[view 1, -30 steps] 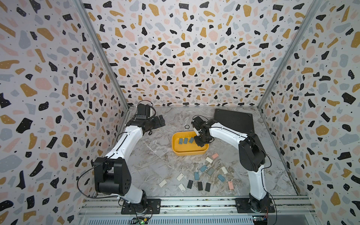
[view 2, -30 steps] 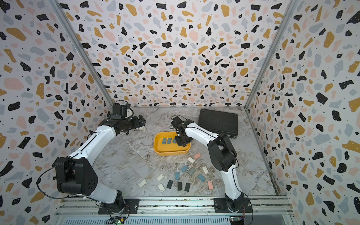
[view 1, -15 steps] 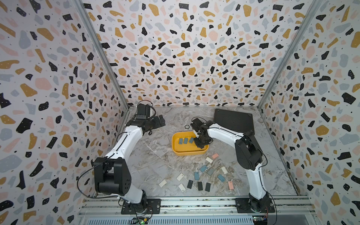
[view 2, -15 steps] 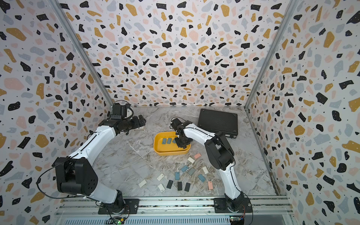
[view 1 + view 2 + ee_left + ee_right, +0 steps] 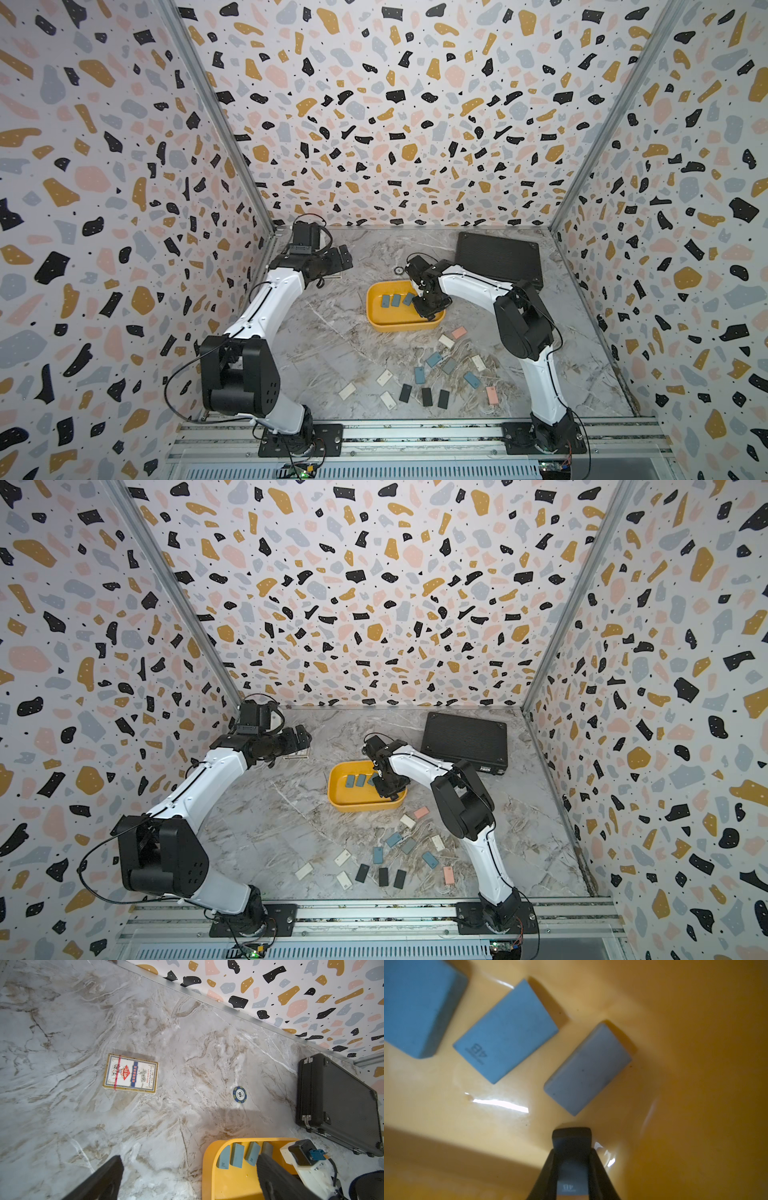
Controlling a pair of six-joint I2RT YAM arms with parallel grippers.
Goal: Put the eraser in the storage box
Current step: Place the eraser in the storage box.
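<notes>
The storage box (image 5: 398, 326) (image 5: 360, 805) is a shallow yellow tub in the middle of the table. My right gripper (image 5: 428, 309) (image 5: 388, 789) reaches down into its right part. In the right wrist view the right gripper (image 5: 572, 1147) is shut on a dark grey eraser (image 5: 572, 1180) marked 4B, just above the tub's floor (image 5: 695, 1064). Four blue-grey erasers (image 5: 506, 1032) (image 5: 395, 300) lie flat inside the tub. My left gripper (image 5: 343, 257) (image 5: 189, 1162) is open and holds nothing at the back left, apart from the tub (image 5: 209, 1167).
Several loose erasers (image 5: 424, 374) in white, blue, black and pink lie scattered in front of the tub. A flat black case (image 5: 498, 259) sits at the back right. A card pack (image 5: 131, 1073) and a poker chip (image 5: 239, 1094) lie near the back.
My right gripper, still holding the eraser, has shifted slightly toward the front and lower inside the tub. The left arm has not moved.
</notes>
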